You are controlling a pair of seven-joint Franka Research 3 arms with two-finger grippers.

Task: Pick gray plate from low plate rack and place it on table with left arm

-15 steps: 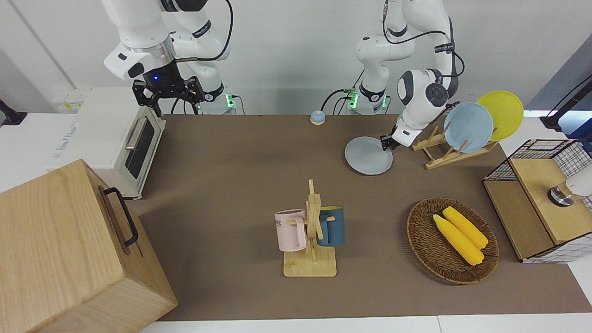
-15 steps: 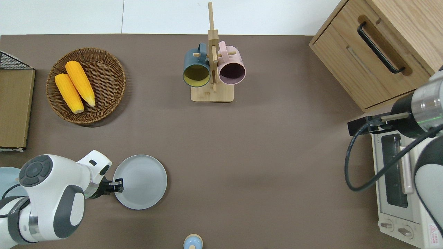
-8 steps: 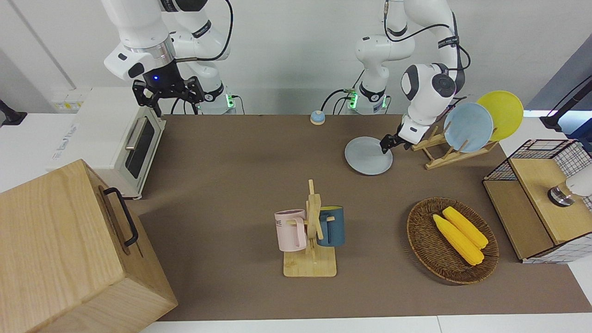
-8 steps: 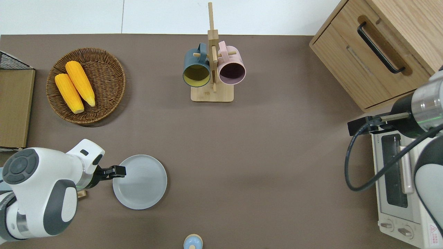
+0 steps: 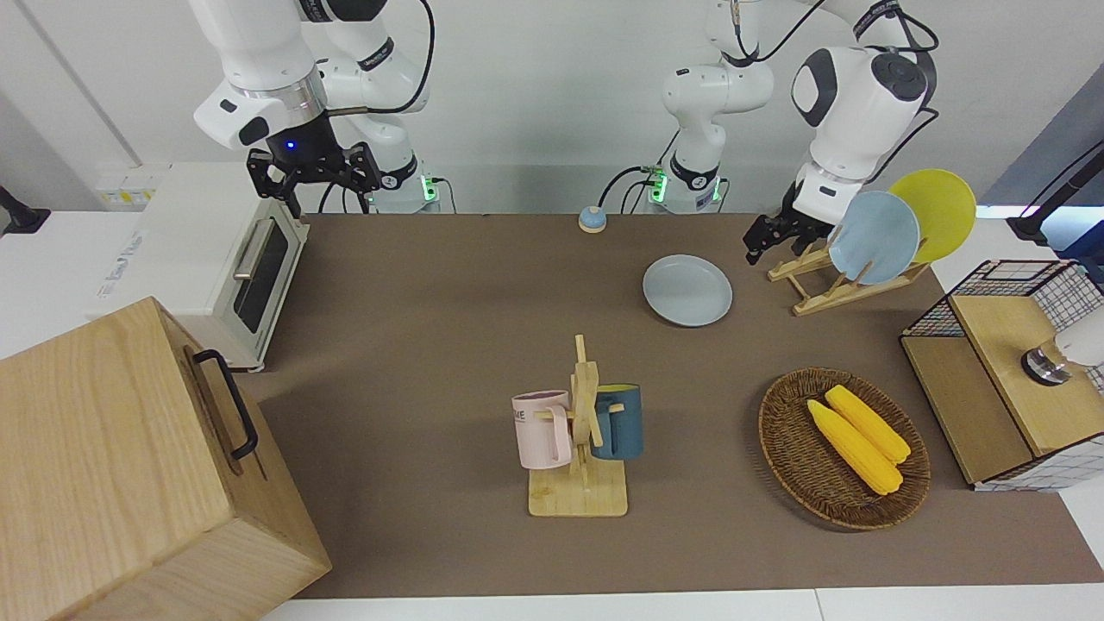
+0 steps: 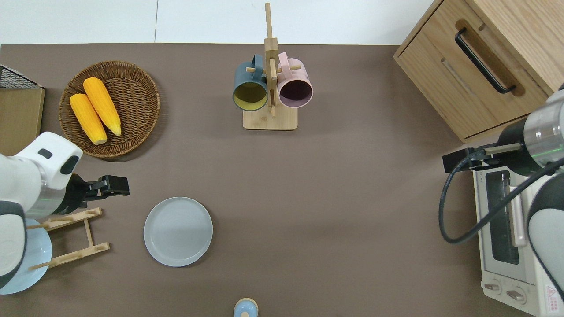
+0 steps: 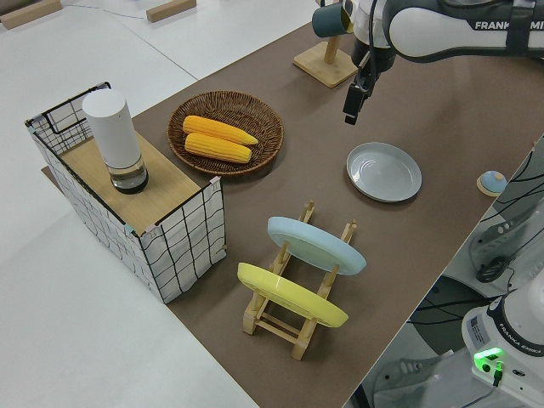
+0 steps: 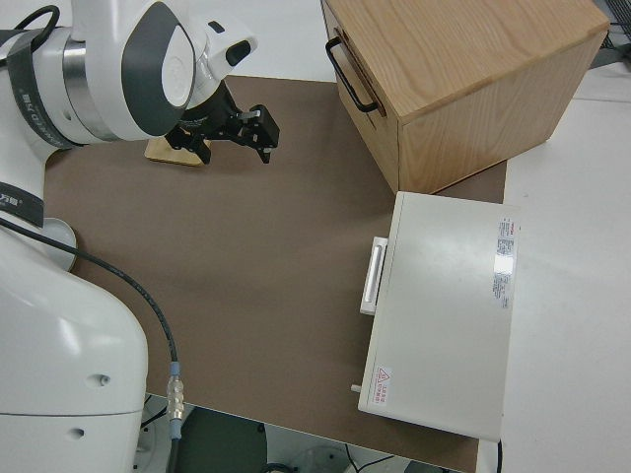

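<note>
You'll find the gray plate [image 6: 178,231] lying flat on the worktop [image 6: 335,185], nothing touching it. It sits just beside the rack [image 6: 72,237], toward the right arm's end, and nearer to the robots than the mug stand [image 6: 269,119].

Your left gripper [image 6: 115,186] is up in the air over bare worktop, between the basket [image 6: 141,88] and the rack, well apart from the plate. Its fingers are spread wide; they hold nothing.

The rack carries a light blue plate [image 5: 873,237] and a yellow plate [image 5: 940,211], both leaning on the pegs. The slot at the end toward the gray plate is empty.

Two corn cobs [image 6: 94,110] lie side by side in the basket. A dark blue mug [image 6: 250,90] and a pink mug [image 6: 295,88] hang on the stand. A small blue bell [image 5: 592,219] stands at the worktop's edge nearest the robots.

Your right arm is parked, and its gripper [image 5: 312,172] fingers are spread wide.
</note>
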